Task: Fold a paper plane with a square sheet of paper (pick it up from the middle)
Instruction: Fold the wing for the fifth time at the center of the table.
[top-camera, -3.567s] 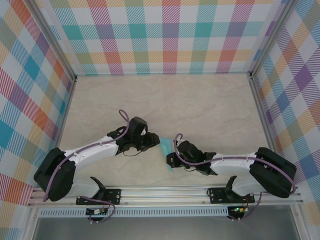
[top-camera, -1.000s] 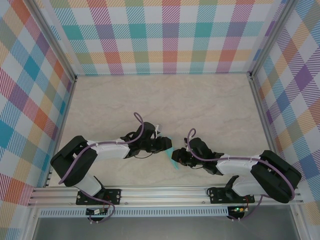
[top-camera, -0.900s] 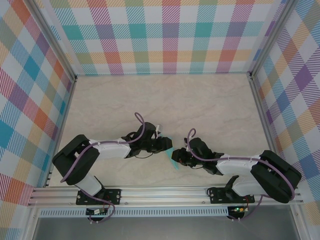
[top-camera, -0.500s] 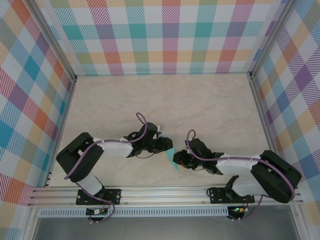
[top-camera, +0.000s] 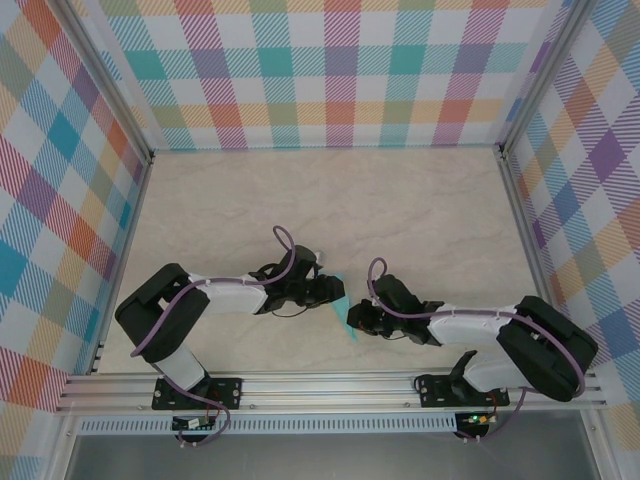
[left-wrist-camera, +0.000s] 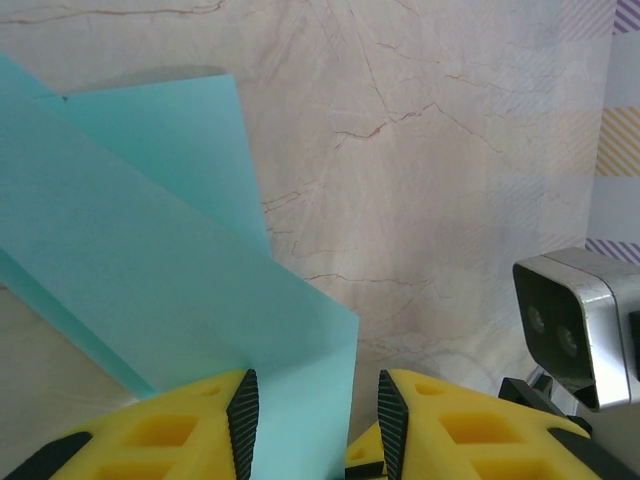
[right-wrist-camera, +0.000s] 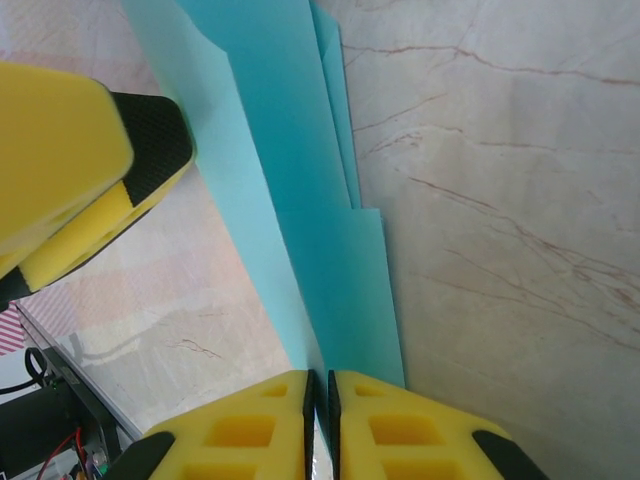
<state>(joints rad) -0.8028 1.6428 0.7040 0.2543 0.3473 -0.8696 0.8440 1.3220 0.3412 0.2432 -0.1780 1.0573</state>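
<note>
Matt smooth paper plane; smooth marble-look table.

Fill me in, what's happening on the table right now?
Both arms are working on one piece of turquoise paper near the front middle of the table. It is already folded into long layered flaps rather than lying as a flat square. The right gripper is shut on one end, pinching the layers. The left gripper is at the opposite side with its jaws apart and the paper running between its fingers. How close it is to a finished plane cannot be told.
</note>
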